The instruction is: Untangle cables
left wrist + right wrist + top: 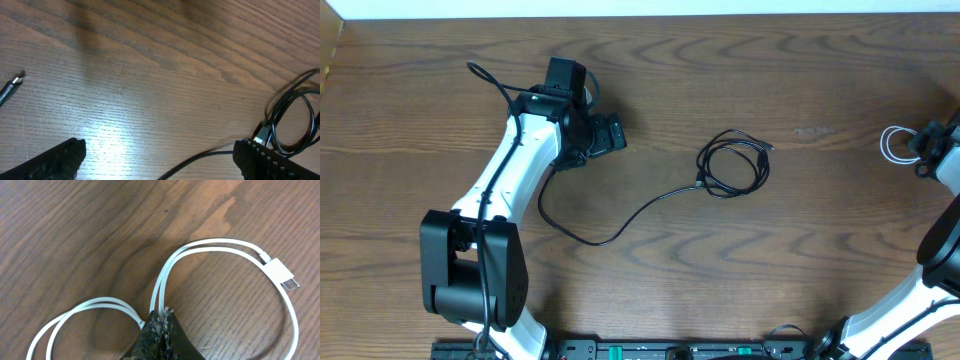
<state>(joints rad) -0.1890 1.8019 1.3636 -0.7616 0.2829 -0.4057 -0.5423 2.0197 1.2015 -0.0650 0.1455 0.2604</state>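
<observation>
We see the right pincer (160, 316) clamped together on the looped white cable (220, 244) at the right edge of the tabletop (820, 70). The left pincer (160, 157) stands wide apart, empty, near the coiled black cable (732, 165) mid-tabletop.

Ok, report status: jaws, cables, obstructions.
Right jaws shut on white cable. Left jaws open, empty. Black cable lies coiled at centre, ungripped. Nothing blocking it.
</observation>
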